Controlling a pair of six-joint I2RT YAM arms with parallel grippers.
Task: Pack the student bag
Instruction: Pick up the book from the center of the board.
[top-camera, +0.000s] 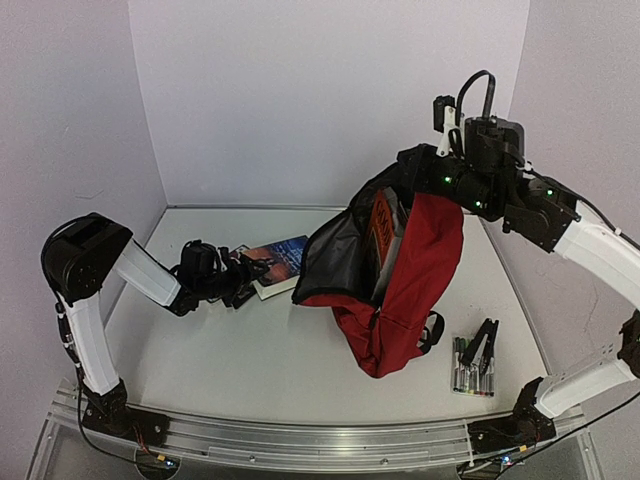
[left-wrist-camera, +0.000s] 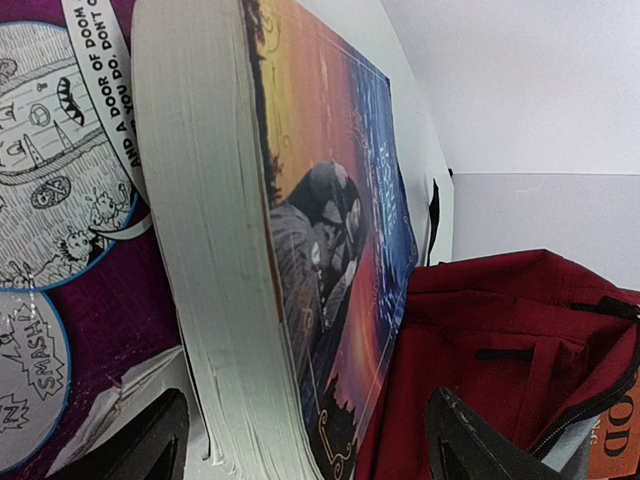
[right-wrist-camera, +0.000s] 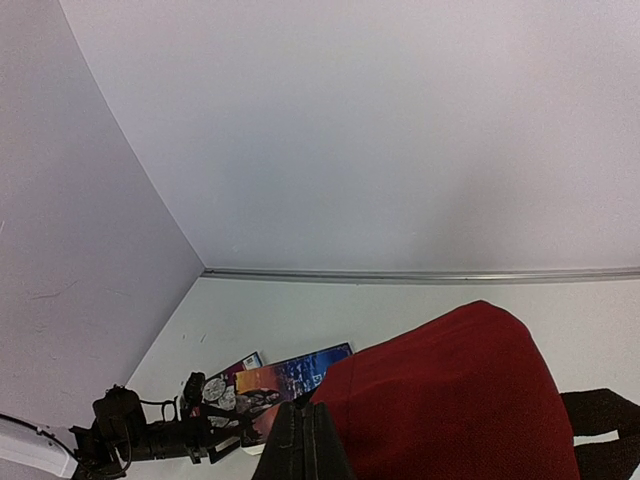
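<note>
Dark-red fabric backpack (top-camera: 420, 270), one, hangs centre-right pinched by the raised right gripper (top-camera: 412, 172), while the low left gripper (top-camera: 252, 272) spreads its fingers around the upper thick paperback (top-camera: 285, 258) of two tabletop books.

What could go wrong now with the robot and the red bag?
1. The right gripper pinches only the top edge of the student bag; the fabric could slip and the opening flop shut.
2. The left gripper stands open around the thick paperback, which lies partly on a comic book; closing might drag both.
</note>
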